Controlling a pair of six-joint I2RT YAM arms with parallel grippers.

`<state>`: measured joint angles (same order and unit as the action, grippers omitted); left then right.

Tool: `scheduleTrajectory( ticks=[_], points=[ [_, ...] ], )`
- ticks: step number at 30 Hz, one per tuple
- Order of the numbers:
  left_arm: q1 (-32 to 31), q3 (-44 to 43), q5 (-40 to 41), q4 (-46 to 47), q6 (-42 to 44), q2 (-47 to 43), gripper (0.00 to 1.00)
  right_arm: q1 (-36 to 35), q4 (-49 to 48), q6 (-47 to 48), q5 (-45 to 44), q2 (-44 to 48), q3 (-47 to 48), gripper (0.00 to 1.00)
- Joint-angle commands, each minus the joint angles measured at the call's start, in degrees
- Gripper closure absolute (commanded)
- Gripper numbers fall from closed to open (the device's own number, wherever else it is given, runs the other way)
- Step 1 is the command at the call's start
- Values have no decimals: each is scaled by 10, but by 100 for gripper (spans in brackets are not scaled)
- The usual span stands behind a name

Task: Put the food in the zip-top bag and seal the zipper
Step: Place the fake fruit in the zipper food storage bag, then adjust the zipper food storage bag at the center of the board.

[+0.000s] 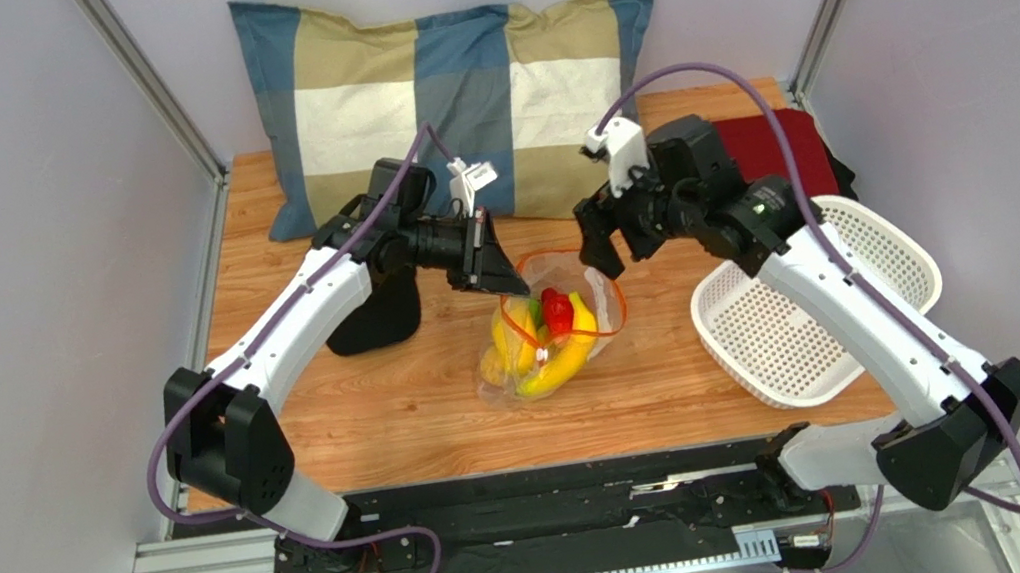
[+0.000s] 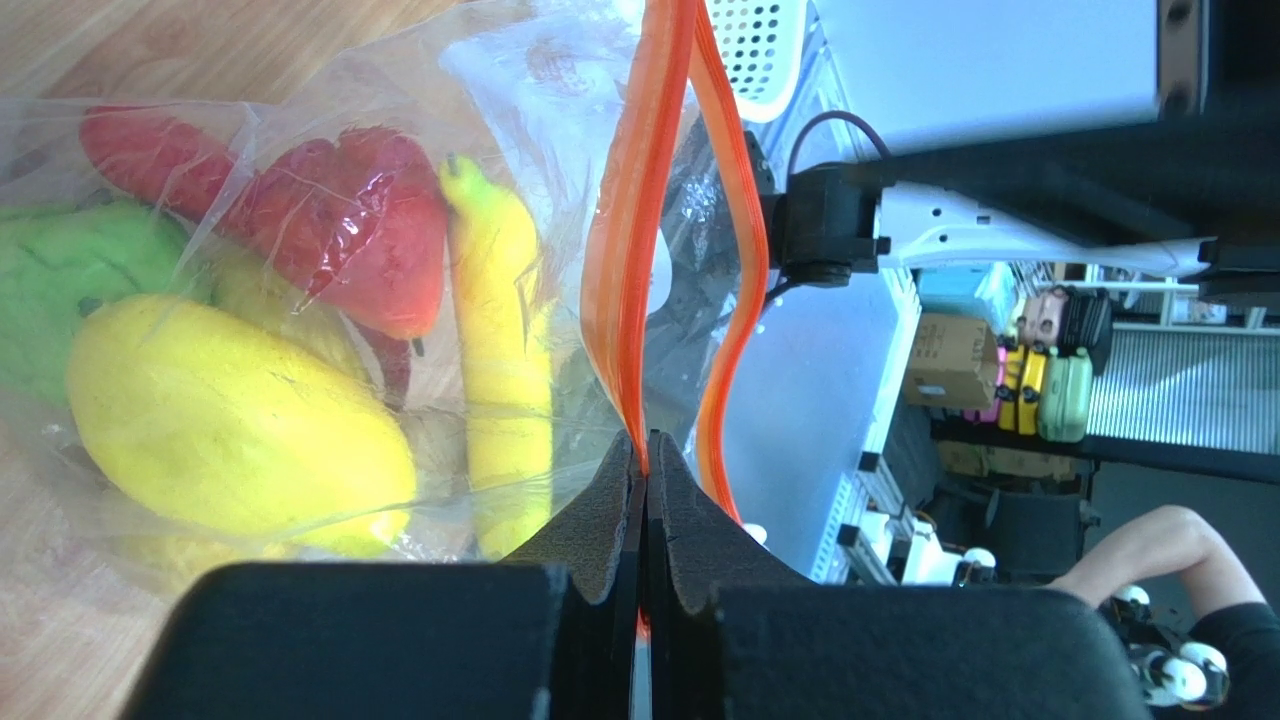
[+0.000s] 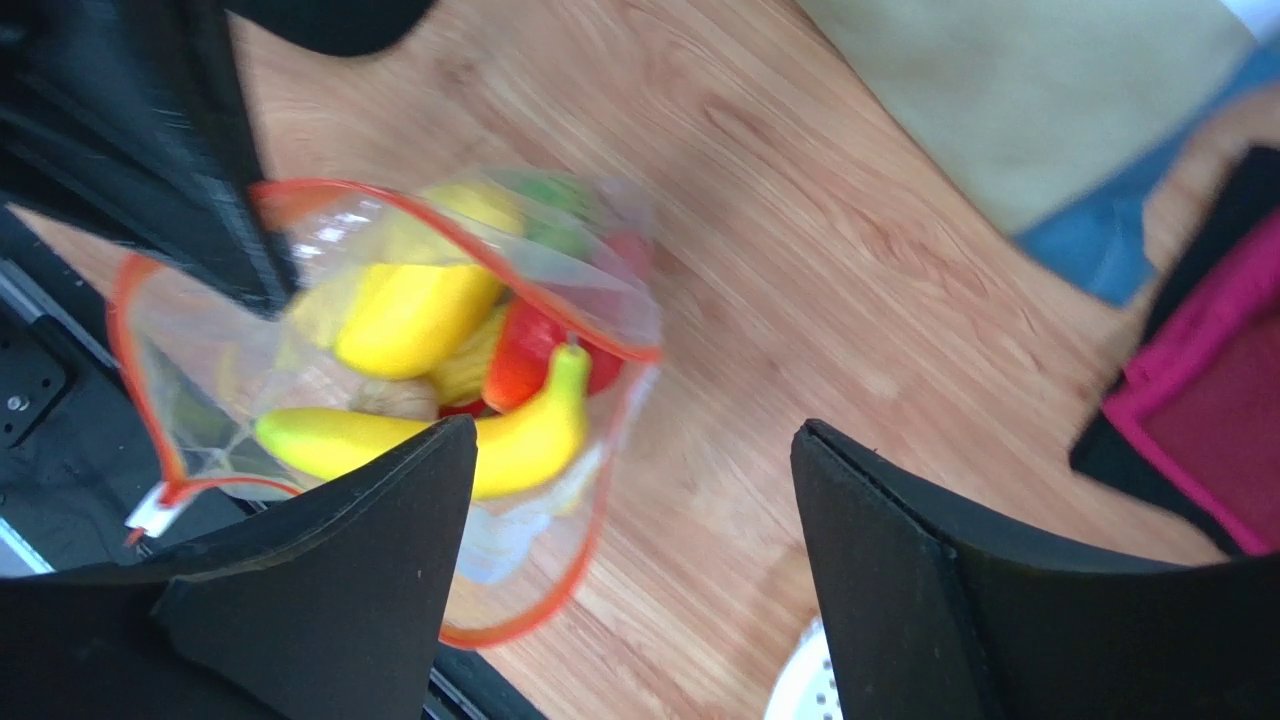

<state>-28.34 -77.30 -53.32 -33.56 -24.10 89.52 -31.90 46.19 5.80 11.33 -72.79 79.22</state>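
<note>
The zip-top bag (image 1: 601,316) lies in the middle of the table, its mouth gaping. The food is inside: a yellow banana (image 2: 504,345), a red piece (image 2: 361,225), a yellow lemon-like piece (image 2: 226,413) and a green piece (image 2: 60,285). My left gripper (image 2: 646,458) is shut on the orange-red zipper (image 2: 639,225) at the bag's far left rim (image 1: 513,282). My right gripper (image 3: 634,432) hangs open just right of the bag's mouth (image 1: 598,255), nothing between its fingers. The banana (image 3: 451,435) and the zipper's white slider tab (image 3: 150,510) show below it.
A white perforated basket (image 1: 816,309) stands at the right. A red cloth (image 1: 784,147) lies behind it. A checked pillow (image 1: 441,85) leans at the back edge. A black object (image 1: 376,314) sits under the left arm.
</note>
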Motion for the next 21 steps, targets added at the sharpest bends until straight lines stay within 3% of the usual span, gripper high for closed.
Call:
scheduleTrajectory(
  ticks=[1,8,11,17,18,20,21],
  points=[
    [3,-1,-14,3,14,-15,100,55,98,-18,42,1,6,21],
    [3,-6,-1,-25,45,-21,100,85,138,-54,220,-17,-57,25],
    [1,-1,-1,-34,55,-26,100,85,134,-76,281,-38,-65,33],
    [-27,-22,2,-88,122,-19,100,86,111,-123,371,-84,-52,83],
    [-34,-33,2,-98,124,-15,100,85,110,-132,393,-88,-46,100],
    [-37,-49,1,-101,128,-3,100,85,107,-170,407,-81,-42,100],
    [-39,-76,1,-106,130,1,95,84,94,-184,425,-65,-45,100]
  ],
)
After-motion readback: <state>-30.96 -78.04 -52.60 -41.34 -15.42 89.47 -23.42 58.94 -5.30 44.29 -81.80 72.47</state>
